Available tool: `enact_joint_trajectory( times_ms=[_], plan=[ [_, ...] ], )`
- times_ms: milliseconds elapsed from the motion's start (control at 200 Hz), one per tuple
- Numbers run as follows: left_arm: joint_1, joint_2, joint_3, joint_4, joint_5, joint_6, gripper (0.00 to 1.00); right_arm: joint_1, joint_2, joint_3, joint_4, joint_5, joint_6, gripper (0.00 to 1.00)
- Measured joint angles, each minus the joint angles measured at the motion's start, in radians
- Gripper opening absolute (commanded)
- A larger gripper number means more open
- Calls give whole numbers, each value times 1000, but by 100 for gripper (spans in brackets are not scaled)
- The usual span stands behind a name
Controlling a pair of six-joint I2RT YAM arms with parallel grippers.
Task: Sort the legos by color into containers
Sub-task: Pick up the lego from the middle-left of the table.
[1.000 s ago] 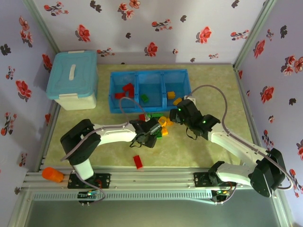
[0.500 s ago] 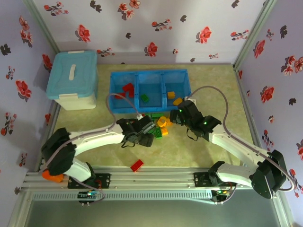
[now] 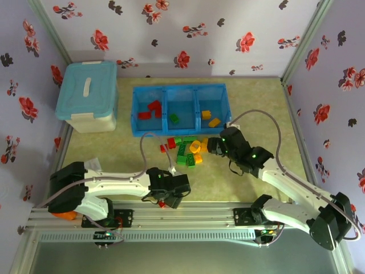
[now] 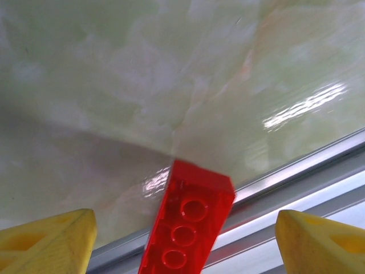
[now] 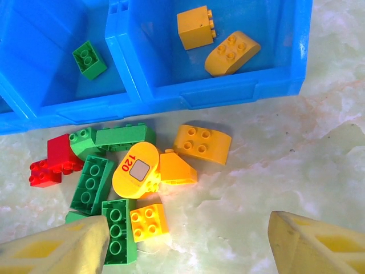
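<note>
Legos (image 5: 137,171) lie beside the containers (image 5: 217,94); left hand (image 4: 185,245) gapes around a red brick (image 4: 193,208), right hand (image 5: 188,245) gapes.

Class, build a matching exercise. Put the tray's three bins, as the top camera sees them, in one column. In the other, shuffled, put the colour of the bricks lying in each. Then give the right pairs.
1. left bin
2. middle bin
3. right bin

a. green
b. yellow-orange
c. red

Pairs: 1-c, 2-a, 3-b
</note>
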Motion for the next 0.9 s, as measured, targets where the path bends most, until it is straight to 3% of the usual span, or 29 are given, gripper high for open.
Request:
enact_joint_trajectory(
  times_ms=[365,900],
  plan=[
    [-1,-9,-69,77,24,-7,70,0,-42,-29,-8,-5,17,73],
    [13,19,-108,137,32,-1,39,0,-48,-43,-10,-5,26,72]
  ],
)
